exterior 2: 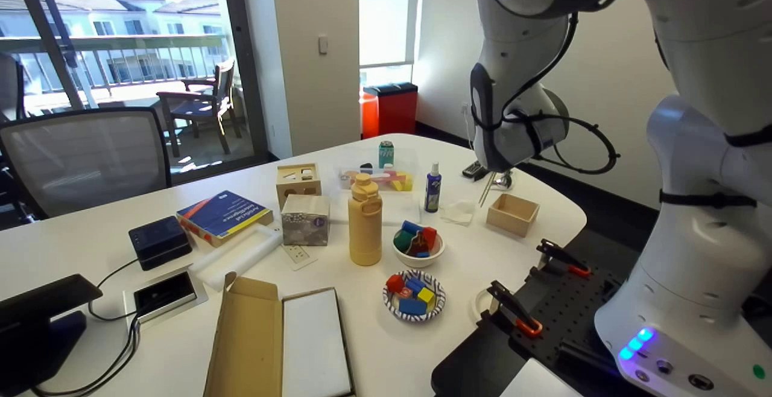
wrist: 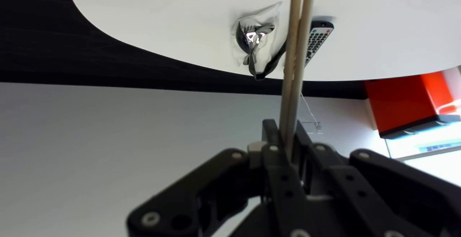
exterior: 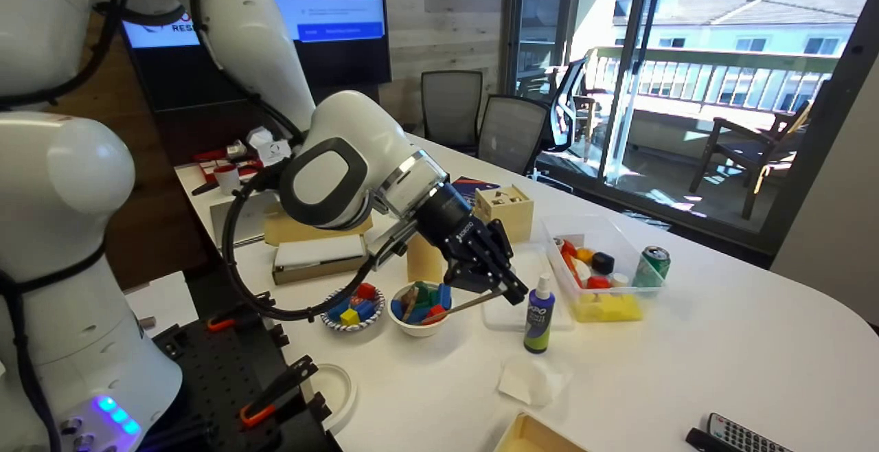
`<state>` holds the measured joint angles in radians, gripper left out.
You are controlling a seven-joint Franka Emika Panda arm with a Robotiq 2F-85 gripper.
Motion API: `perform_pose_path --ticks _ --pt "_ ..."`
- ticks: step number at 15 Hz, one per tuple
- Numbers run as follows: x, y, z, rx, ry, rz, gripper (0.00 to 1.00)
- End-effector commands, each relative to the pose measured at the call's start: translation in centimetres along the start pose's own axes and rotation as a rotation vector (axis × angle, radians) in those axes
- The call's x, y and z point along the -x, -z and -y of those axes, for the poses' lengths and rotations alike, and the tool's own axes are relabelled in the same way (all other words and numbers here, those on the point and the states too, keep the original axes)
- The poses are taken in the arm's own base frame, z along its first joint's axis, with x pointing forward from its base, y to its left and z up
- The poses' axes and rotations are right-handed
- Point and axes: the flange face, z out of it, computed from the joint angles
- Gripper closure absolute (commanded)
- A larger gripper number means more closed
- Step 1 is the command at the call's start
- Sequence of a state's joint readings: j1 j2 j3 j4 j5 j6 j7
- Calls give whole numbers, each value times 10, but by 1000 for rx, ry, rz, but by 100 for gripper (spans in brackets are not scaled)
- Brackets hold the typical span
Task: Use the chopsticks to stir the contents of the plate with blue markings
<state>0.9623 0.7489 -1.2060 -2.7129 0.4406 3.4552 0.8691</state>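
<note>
At the far left, the letters "RESE" are read on a screen point(exterior: 343, 60), partly covered by the arm point(exterior: 340, 163). The plate point(exterior: 335, 323), marked in blue, is filled with blocks point(exterior: 350, 317); just beside it, more are held in a white bowl point(exterior: 415, 330), near which a tan bottle point(exterior 2: 365, 231) is stood. "Artificial Intelligence" is read on a book point(exterior 2: 223, 211). "ROBOTIQ" is printed on the gripper point(exterior: 511, 288), whose fingers are brought together on the chopsticks point(wrist: 301, 49), clamped side by side. In an exterior view the chopsticks point(exterior: 470, 304) are seen across the white bowl; in an exterior view the chopsticks point(exterior 2: 487, 189) are shown well apart from it, near a wooden box point(exterior 2: 511, 222). "XPO" is made out on the spray bottle point(exterior: 539, 321), seen just right of the gripper. A clear bin point(exterior: 597, 233) is loaded with coloured pieces point(exterior: 599, 282), and a green can point(exterior: 658, 258) is placed just beside it, its lettering too small to be read. At the far right, a remote point(exterior: 745, 433) is laid on the table point(exterior: 687, 342).
</note>
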Motion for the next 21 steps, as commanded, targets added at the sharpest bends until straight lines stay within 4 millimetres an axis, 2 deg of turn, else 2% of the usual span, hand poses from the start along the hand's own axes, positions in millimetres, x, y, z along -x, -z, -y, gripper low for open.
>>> perform_pose_path --ticks 1,7,10,16,21 --pt "0 -44 -1 41 -55 49 97" --pt "19 -126 -10 111 -81 108 97" --pt "36 -155 -14 137 -71 127 97" --pt "63 -191 -23 173 -59 140 97" --pt "72 -207 -28 189 -66 135 97"
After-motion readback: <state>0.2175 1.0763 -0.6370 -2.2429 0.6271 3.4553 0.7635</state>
